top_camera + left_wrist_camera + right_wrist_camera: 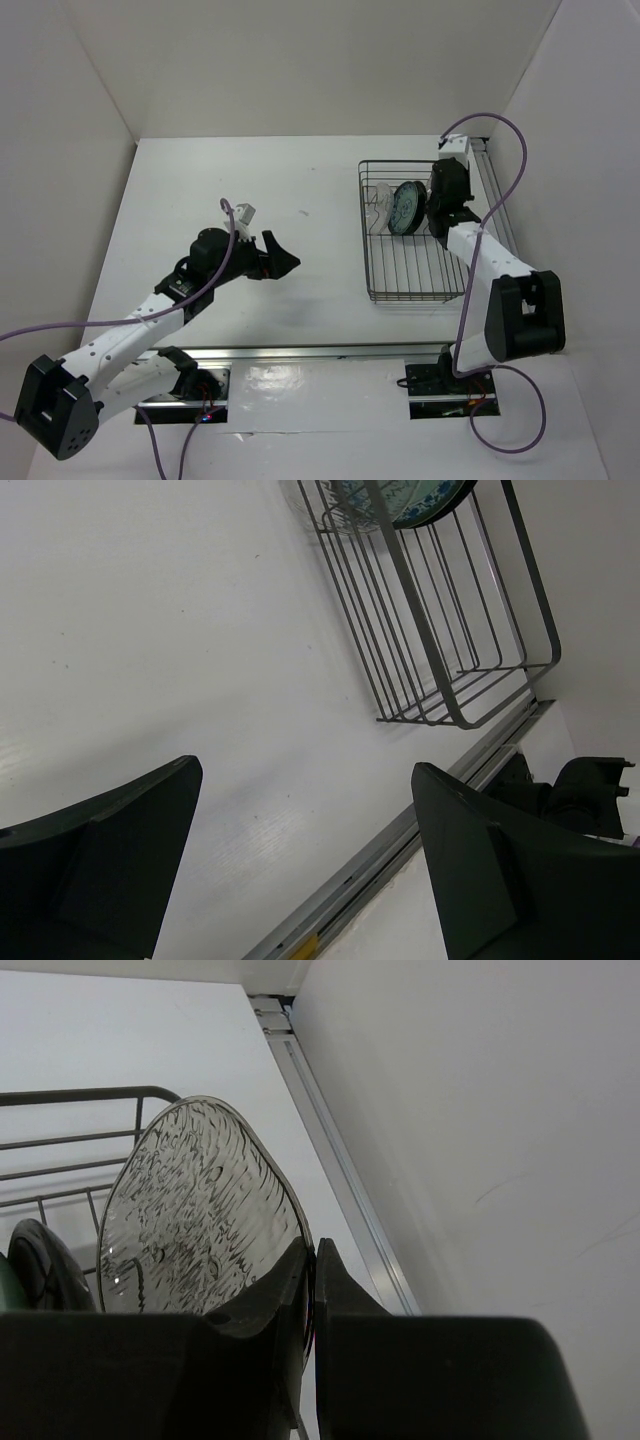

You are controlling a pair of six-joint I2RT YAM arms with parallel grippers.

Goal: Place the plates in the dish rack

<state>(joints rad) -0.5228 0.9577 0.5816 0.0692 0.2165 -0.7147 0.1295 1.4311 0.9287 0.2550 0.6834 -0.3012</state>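
Observation:
The dish rack (415, 262) is a dark wire basket at the right of the table. A pale translucent plate (378, 207) and the blue-patterned plate (407, 208) stand upright in its far half. My right gripper (441, 203) is over the rack's far right part, shut on the rim of the clear glass plate (195, 1210), held on edge. The glossy black plate (40, 1260) stands just left of it. My left gripper (282, 262) hangs open and empty over bare table left of the rack; its view shows the rack (440, 660) and the blue-patterned plate (420, 500).
A metal rail (320, 352) runs along the near table edge, and also shows in the left wrist view (400, 850). A second rail (330, 1150) runs beside the right wall, close to the rack. White walls enclose the table on three sides.

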